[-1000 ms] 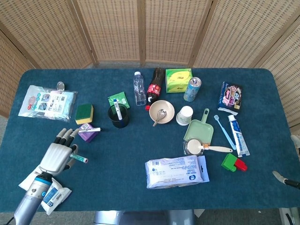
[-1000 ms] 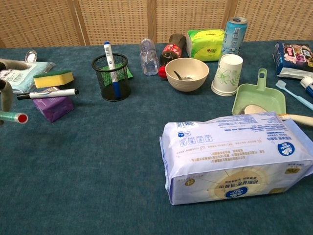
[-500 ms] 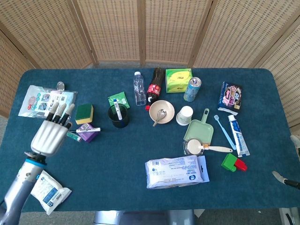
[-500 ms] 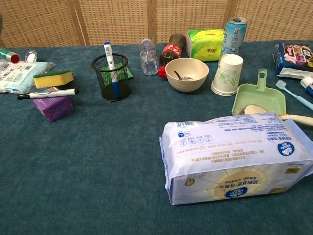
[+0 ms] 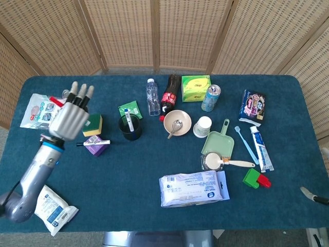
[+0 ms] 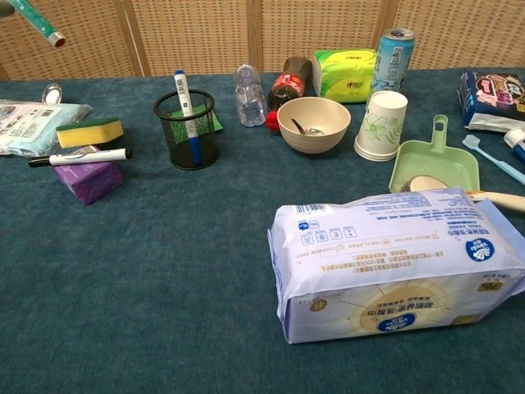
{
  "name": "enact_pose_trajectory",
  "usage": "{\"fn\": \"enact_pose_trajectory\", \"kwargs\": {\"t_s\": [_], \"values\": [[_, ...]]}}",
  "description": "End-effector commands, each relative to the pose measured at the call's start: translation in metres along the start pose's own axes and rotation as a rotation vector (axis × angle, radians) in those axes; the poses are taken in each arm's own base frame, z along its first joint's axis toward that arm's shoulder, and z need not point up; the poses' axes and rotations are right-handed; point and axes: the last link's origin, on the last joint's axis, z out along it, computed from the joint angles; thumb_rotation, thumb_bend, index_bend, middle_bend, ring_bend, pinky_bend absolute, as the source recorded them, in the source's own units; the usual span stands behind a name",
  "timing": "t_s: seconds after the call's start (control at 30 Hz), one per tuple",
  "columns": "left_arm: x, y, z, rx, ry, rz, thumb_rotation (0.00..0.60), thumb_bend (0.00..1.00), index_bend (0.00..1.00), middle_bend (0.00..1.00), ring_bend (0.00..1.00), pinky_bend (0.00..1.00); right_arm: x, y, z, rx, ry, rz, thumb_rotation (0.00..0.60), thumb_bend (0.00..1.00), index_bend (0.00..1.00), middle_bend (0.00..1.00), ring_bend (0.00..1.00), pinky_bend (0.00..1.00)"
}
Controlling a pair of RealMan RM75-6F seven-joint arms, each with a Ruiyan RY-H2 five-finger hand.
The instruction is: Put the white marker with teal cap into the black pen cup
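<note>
- While the left hand [image 5: 71,119] hangs above the table's left side, over the yellow-green sponge [image 5: 93,124] and the plastic packet [image 5: 47,110], it grasps the white marker with teal cap [image 6: 34,20]. In the head view the palm hides most of the marker, leaving only a red tip visible. The chest view shows the shaft high in the top left corner, tilted with the red end lowest.
- The black pen cup [image 5: 129,127] stands to the hand's right, just beside the green sachet [image 5: 130,108]. It already holds a blue-capped marker [image 6: 185,100] that leans toward the cup's left rim.
- As I judge it, the step in hand is carrying the marker across to the cup. The marker should be brought over the cup's free right half, clear of the leaning marker.
- The shaft ought to be turned nearly upright before it comes down, so that its lower end clears the mesh rim instead of catching on it.
- The black-capped marker [image 5: 93,142] on the purple block [image 5: 96,148] lies between hand and cup, so a high path avoids knocking it.
- The fingers should let go only once the tip is well inside the cup.
- Of the right hand [image 5: 313,196], only a sliver shows at the lower right edge, and I cannot tell how its fingers lie.
</note>
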Motion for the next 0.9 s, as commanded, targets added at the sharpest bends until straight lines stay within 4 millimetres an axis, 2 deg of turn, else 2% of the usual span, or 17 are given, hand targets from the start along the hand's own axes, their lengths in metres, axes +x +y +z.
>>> {"fn": "enact_pose_trajectory", "kwargs": {"t_s": [0.03, 0.27, 0.57, 0.9], "values": [[0.017, 0.018, 0.027, -0.009, 0.006, 0.109, 0.600, 0.39, 0.61, 0.00, 0.00, 0.13, 0.001, 0.001, 0.000, -0.001, 0.000, 0.003, 0.600, 0.00, 0.00, 0.00, 0.00, 0.00], [0.040, 0.049, 0.049, -0.039, 0.017, 0.208, 0.600, 0.39, 0.60, 0.00, 0.00, 0.15, 0.004, 0.004, 0.001, -0.005, 0.002, 0.028, 0.600, 0.00, 0.00, 0.00, 0.00, 0.00], [0.058, 0.095, 0.060, -0.043, 0.048, 0.320, 0.600, 0.38, 0.60, 0.00, 0.00, 0.19, 0.006, 0.008, 0.002, -0.005, -0.001, 0.055, 0.600, 0.00, 0.00, 0.00, 0.00, 0.00], [0.068, 0.119, 0.070, -0.033, 0.096, 0.425, 0.600, 0.38, 0.60, 0.00, 0.00, 0.22, 0.008, 0.011, 0.003, -0.008, 0.000, 0.075, 0.600, 0.00, 0.00, 0.00, 0.00, 0.00]]}}
